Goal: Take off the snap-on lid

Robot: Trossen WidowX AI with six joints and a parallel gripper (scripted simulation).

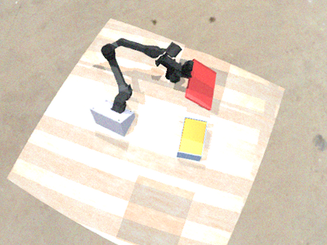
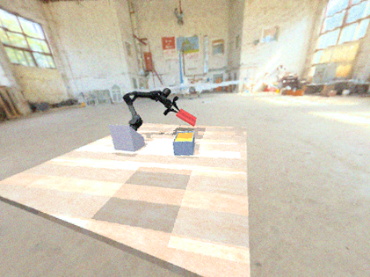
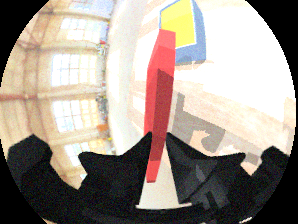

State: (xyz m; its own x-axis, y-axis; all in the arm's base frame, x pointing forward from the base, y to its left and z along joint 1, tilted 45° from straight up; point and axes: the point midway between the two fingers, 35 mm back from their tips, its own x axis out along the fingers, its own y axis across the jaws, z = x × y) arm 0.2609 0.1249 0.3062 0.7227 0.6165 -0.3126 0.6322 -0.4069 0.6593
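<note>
Gripping is confirmed: the fingers of the gripper [image 1: 190, 69] [image 2: 176, 109] [image 3: 159, 137] are clamped on one edge of the lid [image 1: 202, 85] [image 2: 186, 117] [image 3: 161, 90]. The lid extends outward from the fingertips, away from the arm [image 1: 117, 70] [image 2: 147, 95], held above the table [image 1: 168, 215] [image 2: 142, 214] and tilted, its far end lower in the exterior view. Beyond the lid in the wrist view stands the box [image 1: 193, 137] [image 2: 183, 145] [image 3: 199, 35], open and upright on the table, yellow inside, apart from the lid. Governing relation, in my judgement: the lid's slope against the table. The wrist should level it before release, over table beside the box; lowered as inclined, the far edge would probably land first.
</note>
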